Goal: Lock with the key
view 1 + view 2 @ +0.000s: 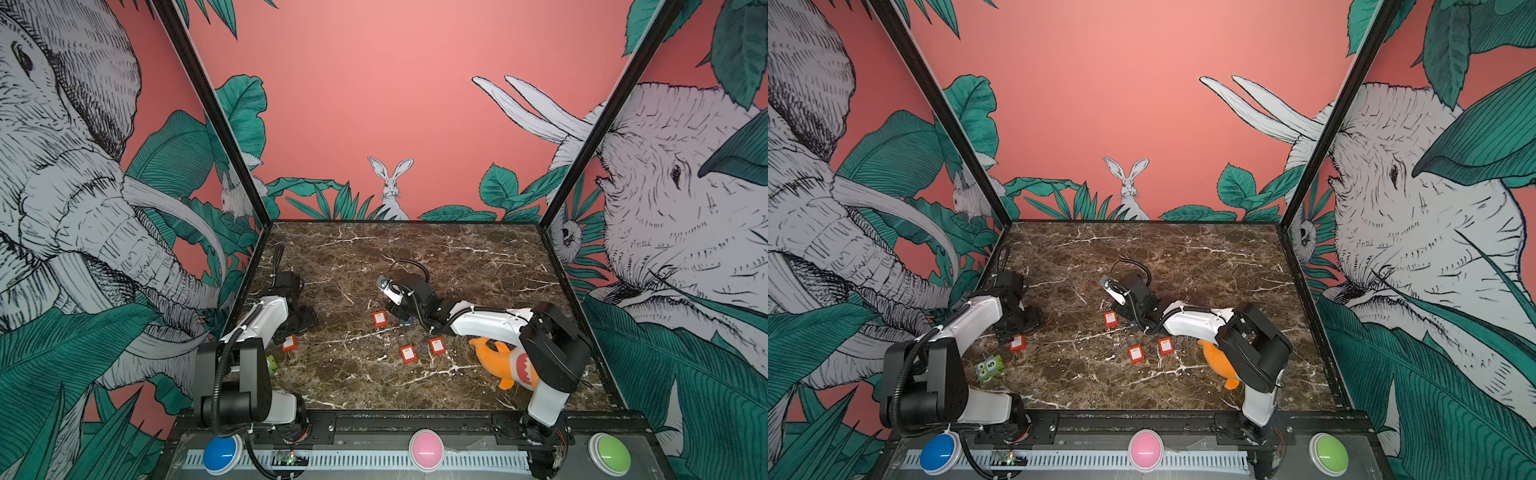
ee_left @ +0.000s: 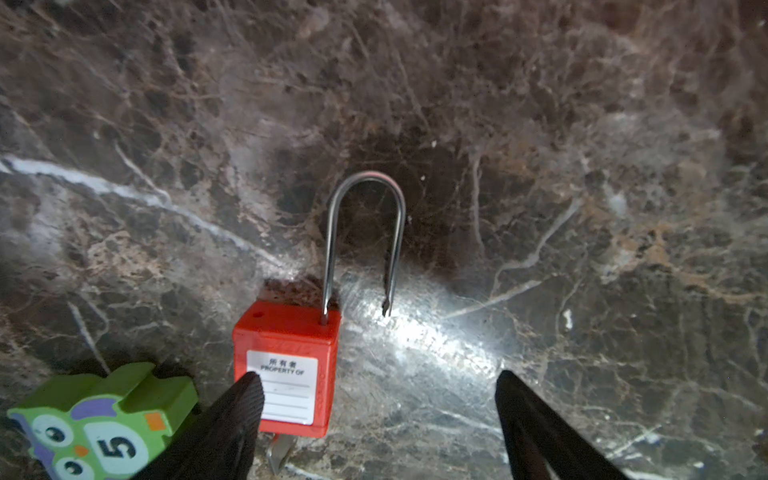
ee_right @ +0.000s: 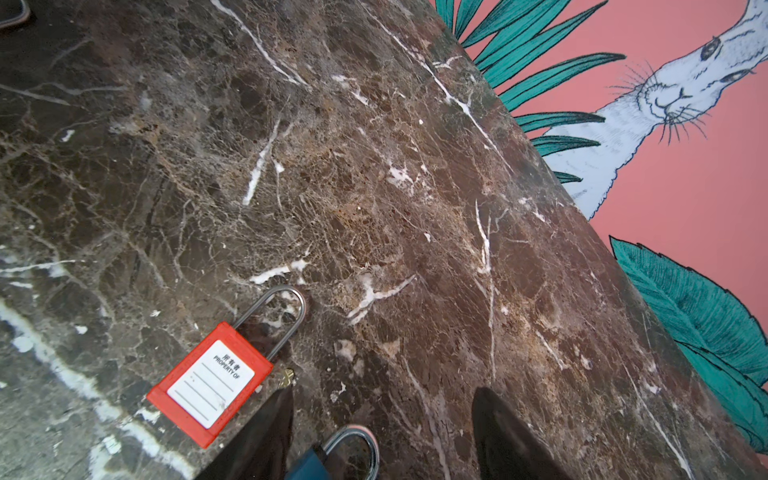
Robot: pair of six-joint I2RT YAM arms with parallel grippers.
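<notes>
Left wrist view looks down on a red padlock (image 2: pixel 286 365) lying flat on the marble table (image 2: pixel 540 166), label up. Its long shackle (image 2: pixel 365 232) is swung out so the free end rests on the stone beside the body, out of its hole. The left gripper (image 2: pixel 378 377) hovers over it with fingers spread wide and nothing between them. One fingertip (image 2: pixel 249 386) overlaps a corner of the label, though contact cannot be judged. A flat metal tab (image 2: pixel 279 451) pokes from the body's end opposite the shackle; whether it is the key I cannot tell. Just beside that fingertip lies a green owl block (image 2: pixel 99 424) marked 5, crowding the padlock's side. In the right wrist view the right gripper (image 3: pixel 382 397) also stands spread and empty above bare marble. A second red padlock (image 3: pixel 210 382), its shackle seemingly seated, lies off to one side with a brass key tip (image 3: pixel 286 376) showing at its edge, and a blue padlock (image 3: pixel 305 467) is partly hidden under one finger. In both top views a third red padlock (image 1: pixel 408 353) and a fourth red padlock (image 1: pixel 437 345) lie side by side mid-table, and an orange plush toy (image 1: pixel 498 361) lies beneath the right arm's elbow, partly covered by it.
</notes>
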